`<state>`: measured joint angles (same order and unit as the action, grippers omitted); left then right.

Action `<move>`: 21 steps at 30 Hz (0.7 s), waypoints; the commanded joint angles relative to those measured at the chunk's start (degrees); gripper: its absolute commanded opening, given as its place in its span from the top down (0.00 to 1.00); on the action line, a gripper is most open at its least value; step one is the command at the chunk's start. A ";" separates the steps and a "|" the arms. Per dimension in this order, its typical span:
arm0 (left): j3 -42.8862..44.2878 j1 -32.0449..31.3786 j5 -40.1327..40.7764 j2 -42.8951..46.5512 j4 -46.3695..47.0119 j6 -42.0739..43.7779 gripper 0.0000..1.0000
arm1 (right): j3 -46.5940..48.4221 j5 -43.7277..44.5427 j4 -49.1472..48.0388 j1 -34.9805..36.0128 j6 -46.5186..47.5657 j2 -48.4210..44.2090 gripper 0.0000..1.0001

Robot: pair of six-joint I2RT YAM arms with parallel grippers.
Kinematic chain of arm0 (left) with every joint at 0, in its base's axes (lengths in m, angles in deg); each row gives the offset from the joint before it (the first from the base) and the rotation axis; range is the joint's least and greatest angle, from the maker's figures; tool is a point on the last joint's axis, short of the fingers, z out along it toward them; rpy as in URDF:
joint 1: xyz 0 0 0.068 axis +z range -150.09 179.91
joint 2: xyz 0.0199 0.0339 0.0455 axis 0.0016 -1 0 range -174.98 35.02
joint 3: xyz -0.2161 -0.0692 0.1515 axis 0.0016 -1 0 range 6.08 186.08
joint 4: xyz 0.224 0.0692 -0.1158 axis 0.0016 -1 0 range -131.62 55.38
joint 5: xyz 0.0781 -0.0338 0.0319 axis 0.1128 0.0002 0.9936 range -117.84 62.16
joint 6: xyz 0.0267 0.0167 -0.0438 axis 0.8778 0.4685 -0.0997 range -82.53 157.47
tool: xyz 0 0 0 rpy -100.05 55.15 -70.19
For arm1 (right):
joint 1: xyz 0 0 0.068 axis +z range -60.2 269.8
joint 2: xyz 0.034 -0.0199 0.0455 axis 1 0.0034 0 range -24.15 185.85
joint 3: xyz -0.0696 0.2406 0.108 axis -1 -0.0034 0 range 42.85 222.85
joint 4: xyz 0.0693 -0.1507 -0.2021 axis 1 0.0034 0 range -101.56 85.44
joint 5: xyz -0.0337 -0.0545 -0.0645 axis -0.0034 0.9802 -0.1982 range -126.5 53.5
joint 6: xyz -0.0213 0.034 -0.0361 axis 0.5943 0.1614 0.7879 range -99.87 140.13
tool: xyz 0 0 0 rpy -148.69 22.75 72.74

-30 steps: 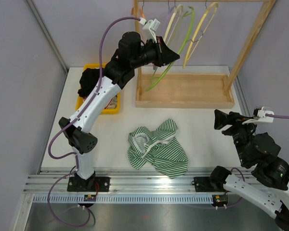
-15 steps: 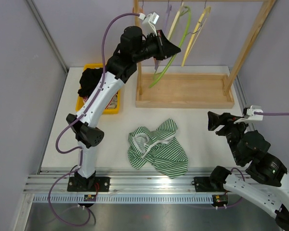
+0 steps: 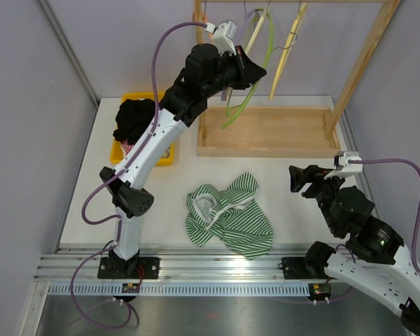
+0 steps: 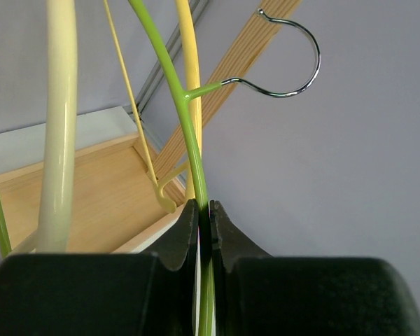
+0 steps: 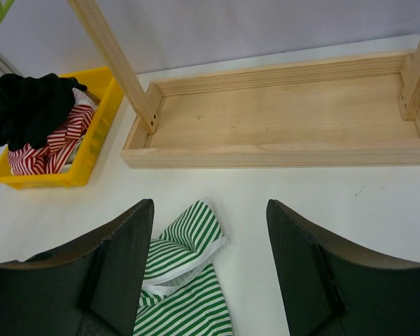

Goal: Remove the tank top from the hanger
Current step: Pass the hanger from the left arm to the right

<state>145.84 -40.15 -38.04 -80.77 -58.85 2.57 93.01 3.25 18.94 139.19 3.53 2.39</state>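
The left gripper (image 3: 255, 70) is up near the top rail of the wooden rack (image 3: 266, 148). Its fingers (image 4: 180, 239) are pressed tight on the thin green hanger (image 4: 178, 91), a little way along from the steel hook (image 4: 294, 87). A cream hanger (image 4: 61, 126) and a yellow hanger (image 4: 190, 63) hang close beside it. In front of the rack and to its right, the right gripper (image 5: 210, 206) hovers high above the table, jaws spread wide and holding nothing. The green-striped tank top (image 3: 231, 217) lies crumpled on the table (image 3: 168, 189) in front of the rack, off the hanger. A yellow bin (image 5: 91, 150) of clothes sits left of the rack.
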 commanded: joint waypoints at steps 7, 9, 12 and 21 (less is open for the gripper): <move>4.29 -0.90 -1.68 0.30 12.01 -4.23 1.00 | -2.16 -2.57 -3.78 -0.17 -1.59 0.09 0.27; 2.01 -1.70 -0.79 1.61 11.66 -3.17 1.00 | -2.34 -2.31 -3.43 -0.17 -1.42 -0.35 0.27; -2.20 -3.27 0.96 3.89 11.57 -1.76 1.00 | -2.51 -2.04 -3.08 -0.17 -1.24 -0.88 0.27; -8.80 -5.83 2.55 6.10 13.06 -0.87 1.00 | -3.30 -2.39 -1.41 -0.17 -2.82 -3.51 0.27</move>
<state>137.41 -45.87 -35.59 -79.65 -53.78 0.39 90.12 1.32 18.11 139.19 2.07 -0.25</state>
